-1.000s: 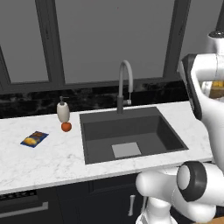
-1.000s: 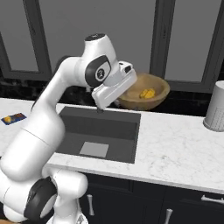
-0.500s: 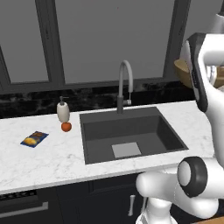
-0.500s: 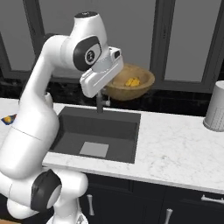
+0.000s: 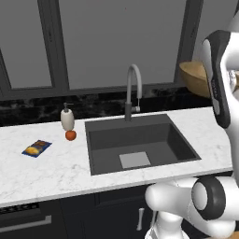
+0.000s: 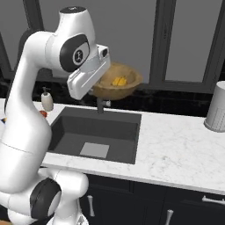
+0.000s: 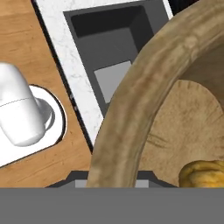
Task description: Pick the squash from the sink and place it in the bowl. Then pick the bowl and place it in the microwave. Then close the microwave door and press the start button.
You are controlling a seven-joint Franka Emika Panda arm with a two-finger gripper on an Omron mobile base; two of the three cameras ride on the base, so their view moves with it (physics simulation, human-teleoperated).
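The light-brown wooden bowl (image 6: 117,84) hangs in the air above the back of the dark sink (image 6: 100,130), and my gripper (image 6: 99,89) is shut on its near rim. The small yellow squash (image 6: 118,81) lies inside it. In the left base view the bowl (image 5: 194,77) shows at the right edge beside my arm, over the sink (image 5: 140,135). The hand view looks down past the bowl's thick rim (image 7: 144,96) at the squash (image 7: 202,173) and the sink (image 7: 105,39) far below. The microwave and its door are out of view.
A grey gooseneck faucet (image 5: 132,91) rises behind the basin. A soap dispenser (image 5: 67,119), a red-orange fruit (image 5: 70,135) and a blue packet (image 5: 36,148) sit on the left counter. A grey canister (image 6: 217,107) stands at the far right.
The arm has raised the bowl with the squash and swung it leftward over the sink. The bowl has come into the left base view at its right edge.
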